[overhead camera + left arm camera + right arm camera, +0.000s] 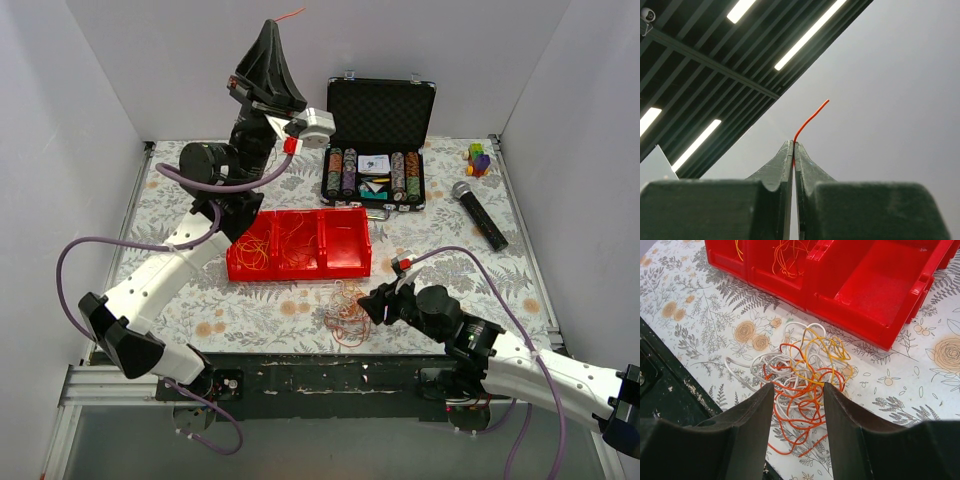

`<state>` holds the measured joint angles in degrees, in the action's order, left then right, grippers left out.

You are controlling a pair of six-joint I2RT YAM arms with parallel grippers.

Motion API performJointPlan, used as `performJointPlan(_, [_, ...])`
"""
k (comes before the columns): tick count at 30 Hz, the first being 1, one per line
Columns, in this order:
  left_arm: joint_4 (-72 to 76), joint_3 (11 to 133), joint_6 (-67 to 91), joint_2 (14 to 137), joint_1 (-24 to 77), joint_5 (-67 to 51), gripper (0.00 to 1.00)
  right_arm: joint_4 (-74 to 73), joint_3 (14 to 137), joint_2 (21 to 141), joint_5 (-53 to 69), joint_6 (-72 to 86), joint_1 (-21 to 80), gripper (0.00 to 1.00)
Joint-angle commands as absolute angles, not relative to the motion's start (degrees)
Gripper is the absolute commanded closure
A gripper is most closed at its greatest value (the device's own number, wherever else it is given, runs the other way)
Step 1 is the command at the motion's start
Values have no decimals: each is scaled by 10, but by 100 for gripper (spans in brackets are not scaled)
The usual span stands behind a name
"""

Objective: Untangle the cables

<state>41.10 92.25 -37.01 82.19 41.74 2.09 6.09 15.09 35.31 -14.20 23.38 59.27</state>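
Note:
A tangled clump of orange, yellow and white cables (347,312) lies on the floral table near its front edge. It also shows in the right wrist view (802,375). My right gripper (798,386) is open, its jaws over the clump's right edge, some way above the table; it shows in the top view (374,303) too. My left gripper (275,22) is raised high at the back, pointing up, shut on one thin orange-red cable (810,119) whose free end sticks out above the fingertips (788,146).
A red three-compartment tray (350,266) sits behind the clump, with loose cables in its left and middle bins (787,255). An open black case of poker chips (380,120), a microphone (480,215) and a small coloured toy (479,158) stand at the back right.

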Motion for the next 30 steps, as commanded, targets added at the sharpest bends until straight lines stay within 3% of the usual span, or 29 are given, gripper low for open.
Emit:
performJointPlan(1, [427, 912, -359, 817, 414, 11, 100, 73, 149, 345, -151, 235, 592, 48])
performJointPlan(10, [429, 919, -350, 838, 414, 1, 100, 71, 149, 343, -156, 236, 592, 48])
performJointPlan(22, [440, 783, -315, 817, 412, 19, 100, 63, 135, 324, -163, 241, 592, 48])
performJointPlan(30, [424, 751, -208, 818, 412, 65, 100, 65, 128, 319, -166, 246, 592, 48])
